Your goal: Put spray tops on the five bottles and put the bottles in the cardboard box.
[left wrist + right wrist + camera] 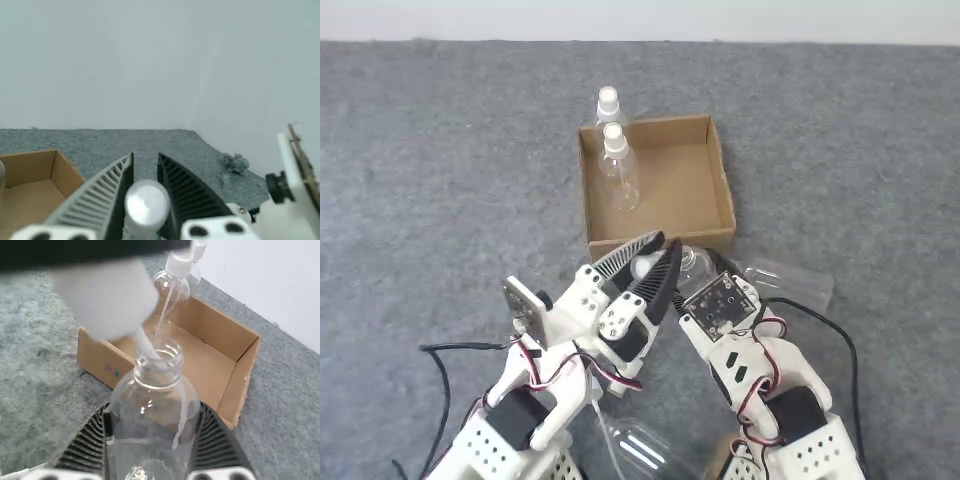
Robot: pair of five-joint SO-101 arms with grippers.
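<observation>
Spray top: a white spray top [146,204] is pinched between the ribbed fingers of the left claw [145,162]. It is held just above the open bottle's mouth, its thin tube dipping into the neck and the cap not seated.
Open bottle: the clear open bottle [150,410] stands upright, clamped on both sides by the right claw [152,412], just in front of the box's near wall.
Cardboard box: the open-topped cardboard box [725,190] sits mid-surface, beyond both arms.
Capped bottles: one capped bottle [618,165] stands inside the box, toward its left side in the high view. A second capped bottle [608,103] stands at the far left corner; whether it is inside or just behind the wall cannot be told.
Loose bottles: one uncapped bottle [785,280] lies on its side beside the right arm. Another lying bottle [640,450] rests between the two arms' bases.
Surface: the grey, felt-like surface [440,180] runs back to a pale wall [150,60].
</observation>
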